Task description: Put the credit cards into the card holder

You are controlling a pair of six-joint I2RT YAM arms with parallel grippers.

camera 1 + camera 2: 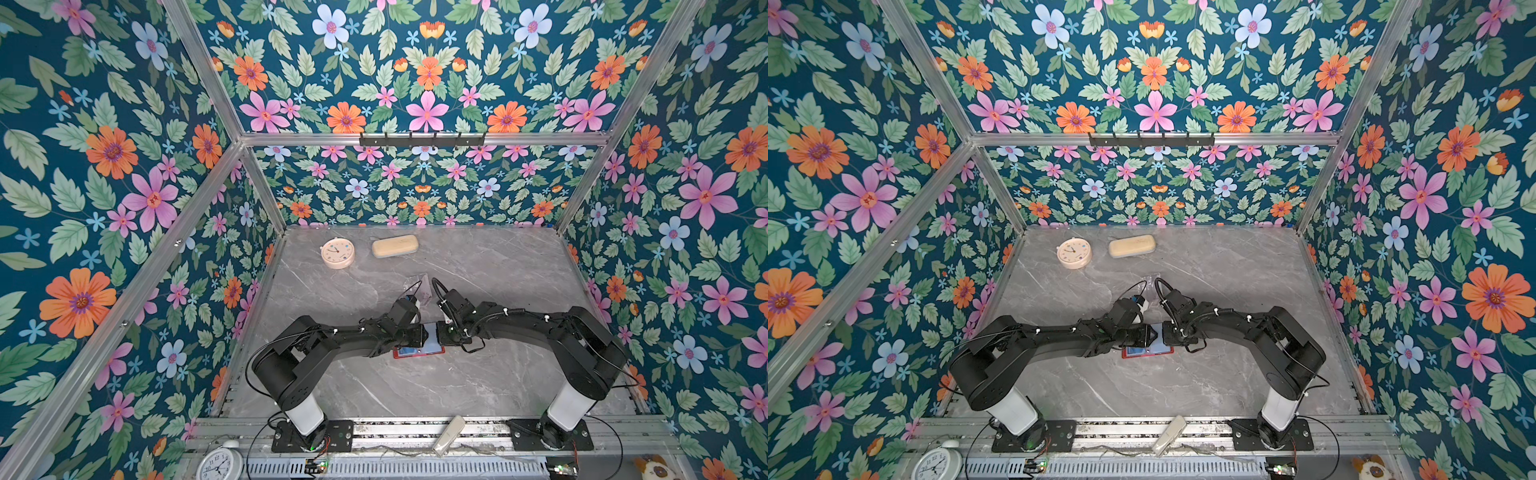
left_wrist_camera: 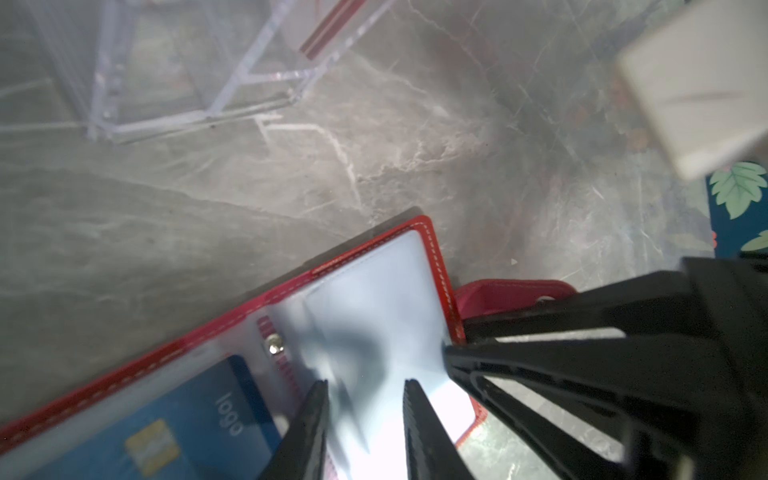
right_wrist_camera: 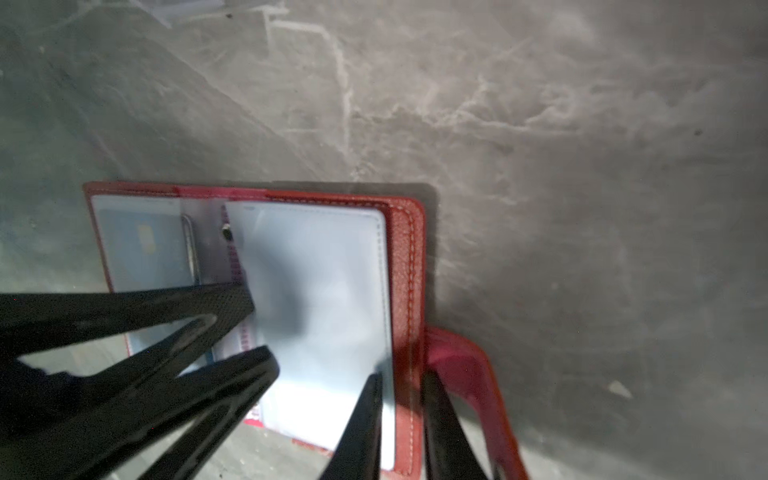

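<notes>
Clamping the 3 o'clock cover edge of the open red card holder (image 1: 417,353) with the right gripper (image 3: 401,382), slightly toward 6 o'clock from the middle of the marble table (image 1: 498,270). Straddling the holder's raised clear sleeve (image 2: 374,307) with the left gripper (image 2: 365,384), jaws parted and nothing pinched, reaching in from 9 o'clock. Showing one blue card (image 2: 187,415) tucked into the 9 o'clock page, and a clear stand (image 1: 424,289) just beyond the holder at 12 o'clock.

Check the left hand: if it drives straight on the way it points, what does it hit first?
Likely the clear sleeve of the card holder, which the left hand straddles; past that, perhaps the right hand close by. Depth is unclear.
</notes>
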